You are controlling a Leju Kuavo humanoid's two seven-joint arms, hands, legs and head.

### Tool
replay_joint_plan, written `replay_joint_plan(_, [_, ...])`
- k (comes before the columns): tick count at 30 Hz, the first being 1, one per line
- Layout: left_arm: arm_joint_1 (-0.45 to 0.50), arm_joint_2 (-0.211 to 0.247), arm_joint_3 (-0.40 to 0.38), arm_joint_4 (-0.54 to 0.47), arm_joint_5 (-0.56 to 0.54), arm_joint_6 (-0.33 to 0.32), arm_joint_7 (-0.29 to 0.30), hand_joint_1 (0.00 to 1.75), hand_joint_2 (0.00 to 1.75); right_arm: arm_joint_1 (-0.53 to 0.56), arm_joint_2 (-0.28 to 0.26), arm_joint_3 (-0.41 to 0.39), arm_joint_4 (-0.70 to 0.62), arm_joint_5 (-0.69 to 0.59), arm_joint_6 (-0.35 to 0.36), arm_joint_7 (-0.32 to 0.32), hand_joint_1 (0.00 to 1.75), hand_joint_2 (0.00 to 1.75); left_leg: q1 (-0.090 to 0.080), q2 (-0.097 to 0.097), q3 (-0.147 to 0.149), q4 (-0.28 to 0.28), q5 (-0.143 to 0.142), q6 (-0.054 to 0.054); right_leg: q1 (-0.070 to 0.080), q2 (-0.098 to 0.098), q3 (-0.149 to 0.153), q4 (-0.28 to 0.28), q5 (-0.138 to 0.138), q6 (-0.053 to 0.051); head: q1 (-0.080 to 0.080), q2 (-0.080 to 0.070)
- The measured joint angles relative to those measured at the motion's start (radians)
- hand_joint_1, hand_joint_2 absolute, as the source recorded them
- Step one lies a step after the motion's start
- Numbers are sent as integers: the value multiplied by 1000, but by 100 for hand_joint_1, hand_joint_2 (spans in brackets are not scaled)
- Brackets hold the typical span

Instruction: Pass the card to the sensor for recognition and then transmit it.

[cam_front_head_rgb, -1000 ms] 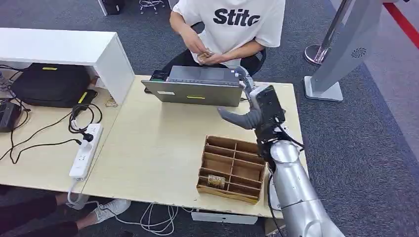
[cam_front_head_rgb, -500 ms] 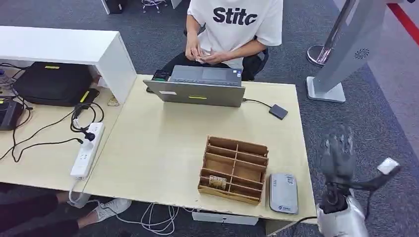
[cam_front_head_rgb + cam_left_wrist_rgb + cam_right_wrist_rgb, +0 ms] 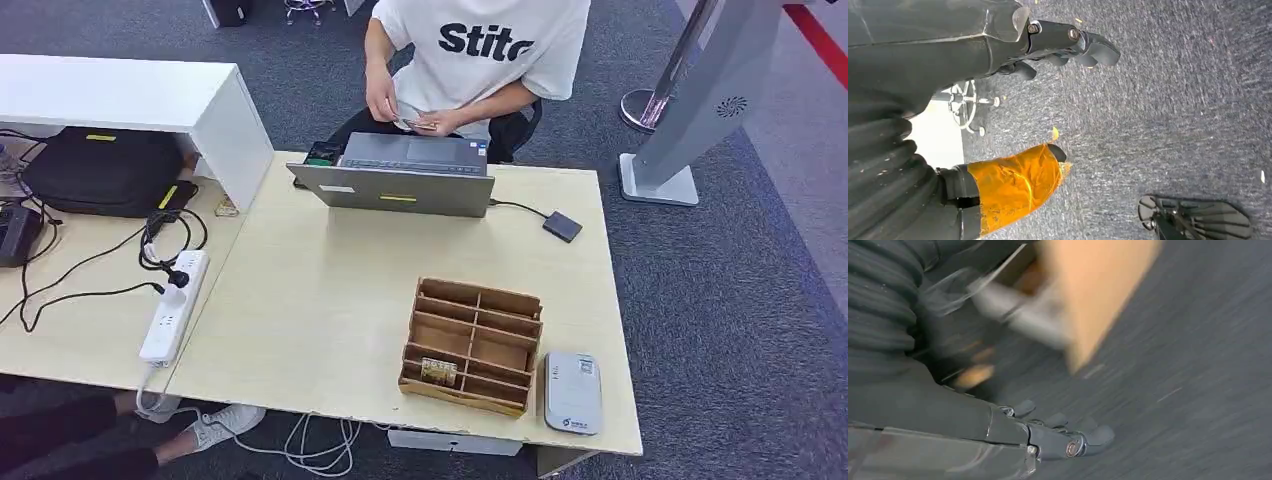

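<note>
Card [image 3: 438,369] in wooden divided box [image 3: 473,343], front compartment, sensor [image 3: 572,392] beside

- An office: grey-blue carpet [image 3: 720,300] covers the floor around a light wooden desk [image 3: 320,300].
- An open laptop [image 3: 400,180] sits at the desk's far edge, and a person [image 3: 470,60] is seated behind it.
- A white power strip [image 3: 172,305] with trailing cables lies at the left edge, beside a black bag [image 3: 100,170] under a white shelf [image 3: 120,95].
- The wheeled base of an office chair [image 3: 305,10] stands on the carpet further back.
- A grey kiosk stand [image 3: 690,110] rises off the desk's far right corner.
</note>
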Motion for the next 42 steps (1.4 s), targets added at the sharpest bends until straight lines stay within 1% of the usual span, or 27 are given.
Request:
replay_joint_plan(3, [0,0,0,0,0,0,0,0,175,0,0,0,0,0,0,0,0,175,0,0,0,0,0,0,0,0,0,0,0,0,0,0])
replay_joint_plan(5, [0,-2,0,0,1,2,0,0,175,10,12,2,16,33,-38,48,0,175,0,1,0,0,0,0,0,1,0,0,0,0,0,0])
replay_joint_plan(6, [-1,-7,0,0,-2,-2,-2,175,175,20,32,44,44,157,-94,141,175,175,0,2,2,0,0,0,0,1,1,0,0,0,0,0])
replay_joint_plan(7, [-1,-8,0,0,-8,-17,-12,175,175,24,36,95,49,279,-73,135,175,175,0,2,2,0,0,0,0,1,2,0,0,0,0,0])
replay_joint_plan(9, [-2,-10,0,0,-16,-30,-25,175,175,28,36,178,53,442,-14,108,175,175,0,3,2,0,0,0,0,2,2,0,1,0,0,0])
replay_joint_plan(10, [-3,-11,0,0,-18,-33,-29,175,175,27,38,241,57,527,24,94,175,175,0,3,2,0,0,0,0,2,2,0,1,0,0,0])
replay_joint_plan(11, [-4,-11,-1,0,-23,-39,-34,175,175,22,39,301,59,592,53,81,175,175,0,3,2,0,0,0,0,2,2,0,1,0,0,0])
replay_joint_plan(13, [-5,-13,-2,0,-33,-48,-38,175,175,11,44,420,62,695,88,65,175,175,0,3,3,0,0,0,0,2,2,0,1,0,0,0])
replay_joint_plan(15, [-5,-13,-2,0,-34,-48,-40,175,175,2,51,489,63,713,97,56,175,175,0,3,3,1,0,0,0,2,2,0,1,0,0,0])
replay_joint_plan(16, [-6,-13,-2,0,-34,-48,-40,175,175,-1,53,508,63,716,96,56,175,175,0,3,3,1,0,0,0,2,3,0,1,0,0,0])
replay_joint_plan(19, [-6,-13,-2,0,-29,-48,-40,175,175,-3,56,566,70,720,54,107,175,175,0,3,3,1,0,0,0,2,3,0,1,0,0,0])
replay_joint_plan(22, [-6,-14,-2,0,-26,-47,-39,175,175,13,53,582,76,714,24,191,173,175,0,3,3,0,0,0,0,2,3,0,0,0,0,0])
replay_joint_plan(23, [-6,-15,-2,0,-25,-47,-37,175,175,20,52,583,78,715,20,214,5,175,0,3,3,0,0,0,0,2,3,0,0,0,0,0])
replay_joint_plan(24, [-6,-16,-2,0,-24,-46,-34,7,175,26,50,583,81,718,14,271,0,175,0,3,3,0,0,0,0,2,3,0,0,0,0,0])
replay_joint_plan(25, [-6,-16,-2,0,-24,-46,-34,0,175,32,50,584,83,723,12,303,0,175,0,3,3,0,0,0,0,2,3,0,0,0,0,0])
replay_joint_plan(27, [-6,-17,-2,0,-24,-45,-30,0,175,38,49,589,84,741,13,362,0,175,0,4,3,0,0,0,0,3,3,0,0,0,0,0])
replay_joint_plan(29, [-6,-18,-2,0,-24,-41,-26,0,175,41,49,597,85,750,12,379,0,175,0,4,4,0,0,0,0,3,3,0,0,0,0,0])
replay_joint_plan(30, [-6,-18,-2,0,-24,-39,-21,0,175,41,49,602,85,753,9,378,0,175,0,5,4,0,0,0,0,3,3,0,0,0,0,0])
replay_joint_plan(32, [-8,-26,-2,0,-13,-23,-13,0,175,41,49,607,85,768,-6,345,0,175,0,5,4,0,0,0,0,3,3,0,1,0,0,0])
replay_joint_plan(34, [-11,-39,-2,0,0,-3,-8,0,175,40,50,613,85,784,-20,298,0,175,0,5,4,0,0,0,0,3,3,0,1,0,0,0])
replay_joint_plan(35, [-13,-44,-2,0,6,8,0,0,175,38,51,621,85,794,-28,265,0,175,0,5,4,0,0,0,0,3,3,0,1,0,0,0])
replay_joint_plan(36, [-15,-52,-2,0,10,17,1,164,175,36,54,629,85,805,-36,232,175,175,0,5,4,0,0,0,0,3,4,0,1,0,0,0])
replay_joint_plan(37, [-17,-54,-1,0,11,19,1,175,175,33,55,634,86,812,-39,216,175,175,0,5,4,0,0,0,0,3,4,0,1,0,0,0])
replay_joint_plan(39, [-21,-63,-1,0,13,3,-9,175,175,25,58,643,86,823,-24,196,175,175,0,5,4,1,0,0,0,3,4,0,1,0,0,0])
replay_joint_plan(40, [-23,-64,0,1,13,-20,-23,175,175,22,58,648,87,823,-1,190,175,175,0,5,4,1,0,0,-1,3,4,0,1,0,0,0])
replay_joint_plan(42, [-25,-65,0,3,8,-39,-30,175,175,21,58,651,89,821,36,194,175,175,0,5,4,1,0,0,-1,3,4,0,1,0,0,0])
